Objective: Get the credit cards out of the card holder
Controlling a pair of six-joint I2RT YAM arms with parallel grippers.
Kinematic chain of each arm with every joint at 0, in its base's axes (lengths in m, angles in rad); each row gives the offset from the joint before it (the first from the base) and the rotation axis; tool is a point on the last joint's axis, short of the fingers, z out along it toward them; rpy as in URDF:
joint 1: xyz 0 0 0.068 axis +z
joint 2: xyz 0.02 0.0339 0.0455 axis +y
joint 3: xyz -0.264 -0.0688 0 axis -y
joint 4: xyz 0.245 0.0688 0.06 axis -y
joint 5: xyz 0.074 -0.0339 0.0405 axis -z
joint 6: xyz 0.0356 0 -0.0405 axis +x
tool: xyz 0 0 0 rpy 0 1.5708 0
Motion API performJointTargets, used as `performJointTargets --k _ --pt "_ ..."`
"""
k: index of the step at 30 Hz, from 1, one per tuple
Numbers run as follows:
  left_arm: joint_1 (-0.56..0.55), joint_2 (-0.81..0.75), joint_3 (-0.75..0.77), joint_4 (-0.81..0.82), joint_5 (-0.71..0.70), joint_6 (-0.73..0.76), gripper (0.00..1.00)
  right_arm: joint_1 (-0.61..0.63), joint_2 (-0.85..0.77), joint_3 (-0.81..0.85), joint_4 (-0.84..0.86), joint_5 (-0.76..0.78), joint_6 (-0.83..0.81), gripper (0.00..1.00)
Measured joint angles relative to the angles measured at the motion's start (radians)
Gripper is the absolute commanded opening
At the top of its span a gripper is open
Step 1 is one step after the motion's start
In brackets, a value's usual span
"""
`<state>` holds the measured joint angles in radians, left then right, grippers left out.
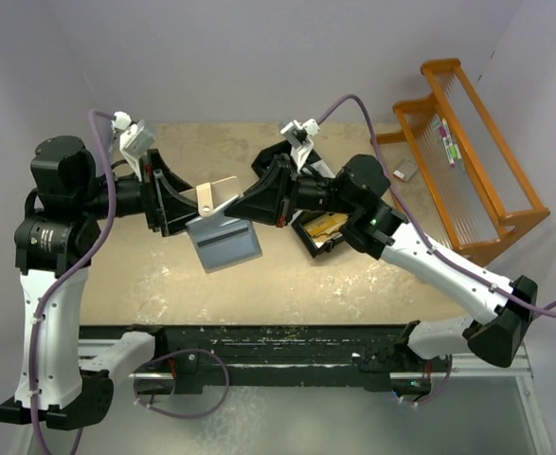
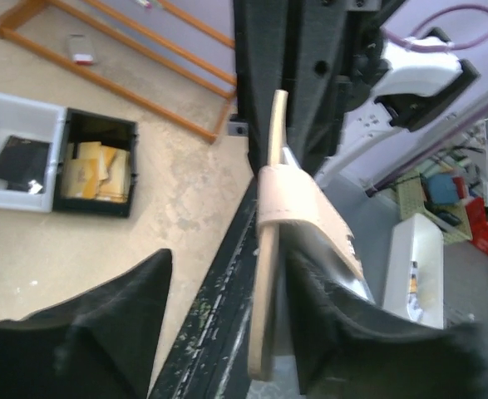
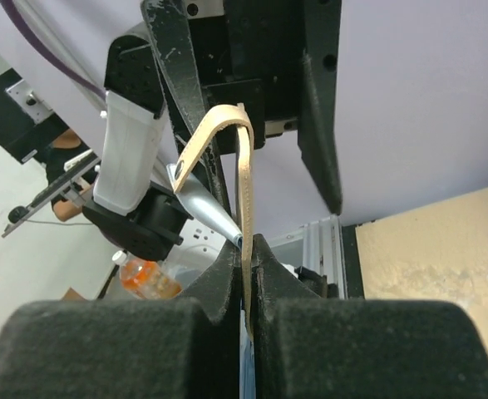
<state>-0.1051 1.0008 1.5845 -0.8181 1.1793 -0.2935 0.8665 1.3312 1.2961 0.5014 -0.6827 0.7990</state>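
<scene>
Right fingers [image 3: 219,283] pinch the card holder [image 1: 225,242], left fingers [image 2: 102,332] gape wide; black tray [image 2: 94,208] holds tan cards [image 2: 94,170].

Bright, even light from overhead; the top view is sharp, with only faint, soft shadows in the middle of the worktop [image 1: 353,284]. In the wrist views the left gripper [image 2: 227,270] and right gripper [image 3: 245,249] are blurred black masses up close. The card holder [image 2: 266,249] looks washed out, nearly overexposed, in the left wrist view.
</scene>
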Motion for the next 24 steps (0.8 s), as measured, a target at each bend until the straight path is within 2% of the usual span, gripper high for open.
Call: performJointTargets --k 5,8,18,24 --pt "0.0 0.032 0.102 -0.135 -0.132 0.169 0.8 0.003 0.0 0.057 -0.143 0.029 -0.036 0.0" --pt "0.0 0.007 0.13 -0.164 -0.2 0.257 0.83 0.003 -0.001 0.069 -0.222 0.045 -0.066 0.0" --pt "0.0 -0.077 0.068 -0.248 -0.15 0.447 0.81 0.003 0.04 0.127 -0.416 0.06 -0.137 0.0" --pt "0.0 -0.081 -0.033 -0.26 -0.202 0.518 0.74 0.02 0.077 0.18 -0.486 0.064 -0.177 0.0"
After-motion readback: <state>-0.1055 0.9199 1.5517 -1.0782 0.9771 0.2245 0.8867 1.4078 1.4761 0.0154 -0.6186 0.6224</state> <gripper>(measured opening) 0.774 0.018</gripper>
